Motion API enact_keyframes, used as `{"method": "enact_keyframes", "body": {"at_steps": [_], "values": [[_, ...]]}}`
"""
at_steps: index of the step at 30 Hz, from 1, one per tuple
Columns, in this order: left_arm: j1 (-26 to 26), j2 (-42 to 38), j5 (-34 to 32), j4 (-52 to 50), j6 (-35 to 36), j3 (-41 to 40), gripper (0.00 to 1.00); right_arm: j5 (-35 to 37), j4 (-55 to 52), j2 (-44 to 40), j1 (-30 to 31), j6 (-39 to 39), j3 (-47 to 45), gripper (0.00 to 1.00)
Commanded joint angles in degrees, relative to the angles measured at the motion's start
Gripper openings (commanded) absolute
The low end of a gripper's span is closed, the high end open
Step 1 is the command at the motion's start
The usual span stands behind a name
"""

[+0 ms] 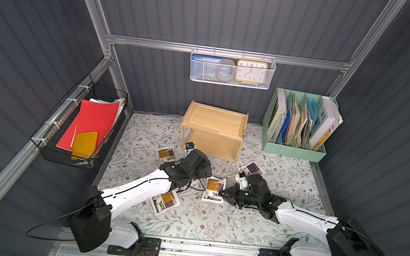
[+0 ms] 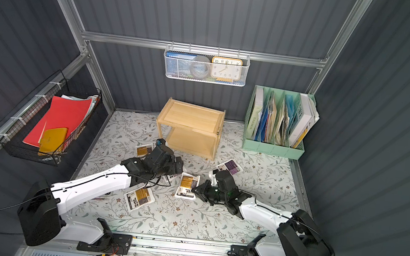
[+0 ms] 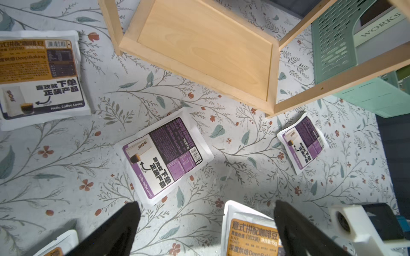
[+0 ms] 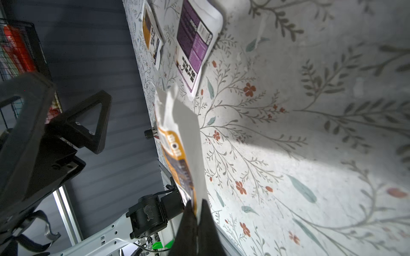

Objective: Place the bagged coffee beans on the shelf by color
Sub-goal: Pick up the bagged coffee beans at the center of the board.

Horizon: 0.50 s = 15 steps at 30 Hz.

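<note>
The wooden shelf (image 1: 214,129) (image 3: 206,48) stands at the back of the floral cloth, both tiers bare. My right gripper (image 1: 222,194) (image 4: 196,210) is shut on the edge of a yellow-orange bag of coffee beans (image 1: 213,189) (image 4: 177,144), which tilts up off the cloth. My left gripper (image 1: 202,173) (image 3: 206,212) hangs open above the cloth, just short of a purple bag (image 3: 164,155) that the arm hides in both top views. Another purple bag (image 1: 252,169) (image 3: 302,141) lies right of the shelf. Two yellow-orange bags (image 1: 166,154) (image 1: 165,201) lie on the left.
A mint-green file organizer (image 1: 300,124) with books stands at the back right. A black wire basket (image 1: 84,124) with red folders hangs on the left wall. A white mesh basket (image 1: 232,69) with a clock hangs above the shelf.
</note>
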Motion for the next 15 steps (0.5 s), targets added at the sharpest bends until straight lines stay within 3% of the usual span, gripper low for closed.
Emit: {"method": "enact_keyframes", "body": {"at_steps": [1,8,15], "values": [[2.18,-2.50,-1.15,-4.05,2.80,3.63,1.00,2.50,-9.57,-3.27,-0.38,-3.33,4.87,0.00],[13.67,-2.85,3.03,-3.55,11.24,12.30,1.00,3.89,-16.69,-4.21,-1.25,-6.43,17.69,0.00],[26.61,5.80,10.68,-0.65,19.33,26.73,1.00,0.99,-22.48,4.02,-5.24,-9.47,34.28,0.00]]}}
